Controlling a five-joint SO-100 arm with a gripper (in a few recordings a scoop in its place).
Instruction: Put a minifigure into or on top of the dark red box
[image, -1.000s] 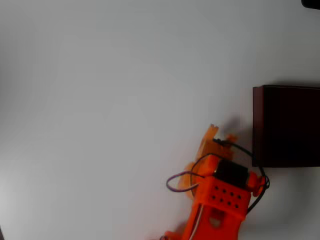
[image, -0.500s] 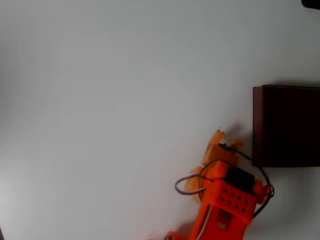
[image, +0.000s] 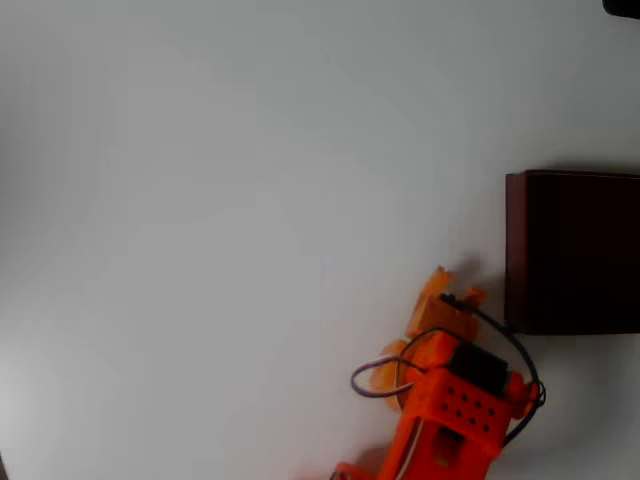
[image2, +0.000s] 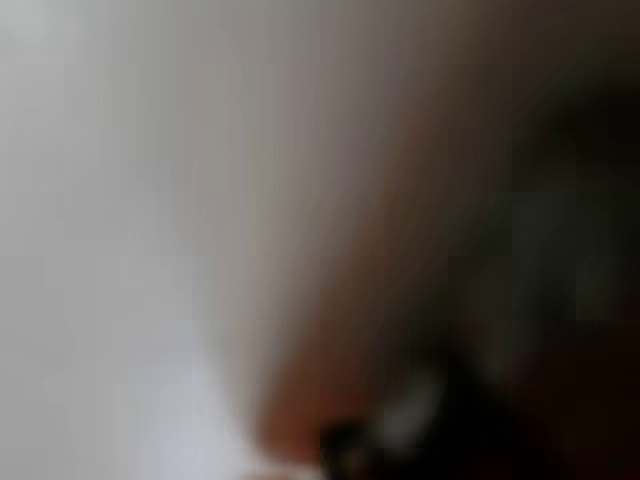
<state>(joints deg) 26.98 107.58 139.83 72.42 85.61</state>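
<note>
Overhead, gripper (image: 447, 290) near dark red box (image: 572, 250), cut off right; jaw state unclear.

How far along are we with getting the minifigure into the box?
Not delivered yet, as far as the views show. In the overhead view the gripper sits just left of the box, over the table, not above the box. The minifigure can't be made out, and the blurred wrist view doesn't settle whether it is held. Left: move right over the box and release.
</note>
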